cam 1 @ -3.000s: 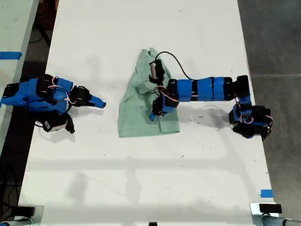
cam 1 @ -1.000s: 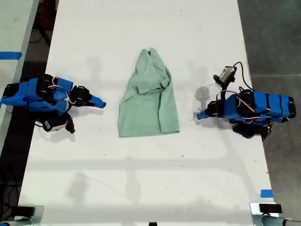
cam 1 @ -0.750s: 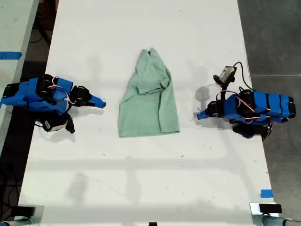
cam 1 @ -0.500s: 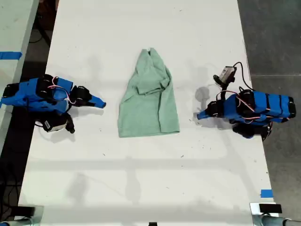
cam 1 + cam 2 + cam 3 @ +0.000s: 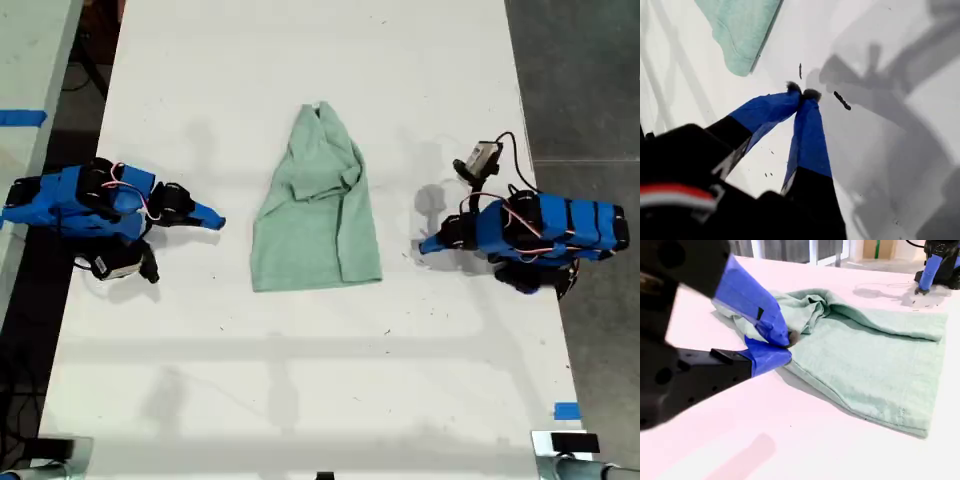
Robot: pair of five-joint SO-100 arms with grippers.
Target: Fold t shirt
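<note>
T shirt (image 5: 316,208) lies mid-table (image 5: 300,380), folded to rough triangle: narrow bunched end toward exterior view's top, straight hem toward bottom. One side panel already lapped over body.

First gripper (image 5: 802,93) parked at exterior view's right, tips pressed together on bare table, holding nothing, apart from cloth.

Second gripper (image 5: 785,346) at exterior view's left, jaws closed and empty, just short of garment edge.

Judgement: between folds, both arms clear. Next move likely needs hem grasped and carried toward bunched end, lifting cleanly so layers stay stacked.

A lab: white table (image 5: 300,380), blue tape marks (image 5: 566,411), concrete floor (image 5: 590,80).
</note>
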